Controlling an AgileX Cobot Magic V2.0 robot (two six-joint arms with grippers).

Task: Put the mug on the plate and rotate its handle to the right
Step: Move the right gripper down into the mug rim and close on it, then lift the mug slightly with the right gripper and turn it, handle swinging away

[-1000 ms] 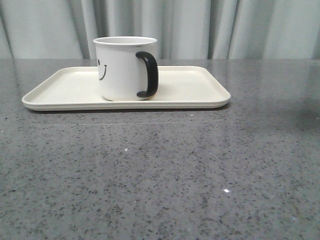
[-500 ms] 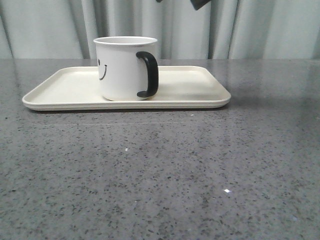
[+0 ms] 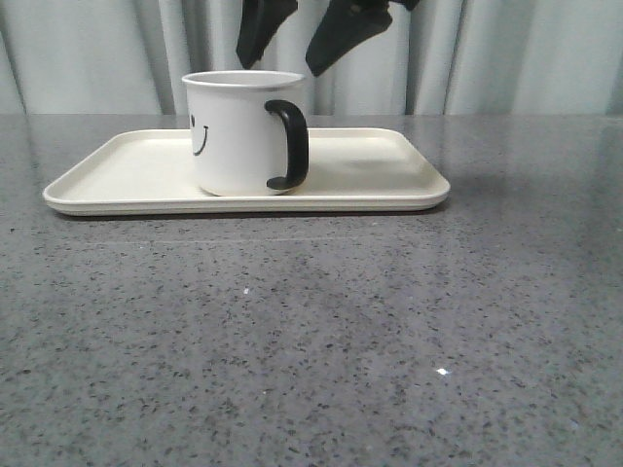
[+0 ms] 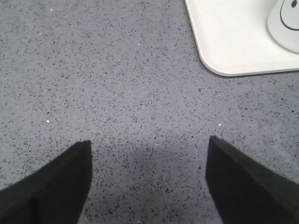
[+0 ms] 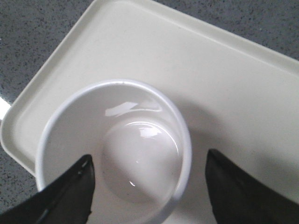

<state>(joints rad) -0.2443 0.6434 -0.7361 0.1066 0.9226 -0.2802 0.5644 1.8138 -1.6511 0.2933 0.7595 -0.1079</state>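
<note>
A grey speckled counter [image 3: 321, 331] is seen before pale pleated curtains [image 3: 526, 53]. The plate [image 3: 127, 165] lies flat on the counter, and the mug [image 3: 238, 136] is stood upright on it, somewhat left of the plate's middle. The handle [image 3: 289, 144] is turned toward the camera and slightly to the right, while the smiley print [image 3: 200, 136] is shown on the mug's left side. The right gripper [image 3: 292, 34] is held above the mug's rim, its fingers [image 3: 343, 34] spread apart and nothing gripped; in the right wrist view the open mug mouth [image 5: 114, 149] is framed between them. The left gripper [image 4: 147, 182] is kept high over bare counter beside the plate's corner [image 4: 210, 60], its fingers [image 4: 51, 186] parted wide and nothing held
</note>
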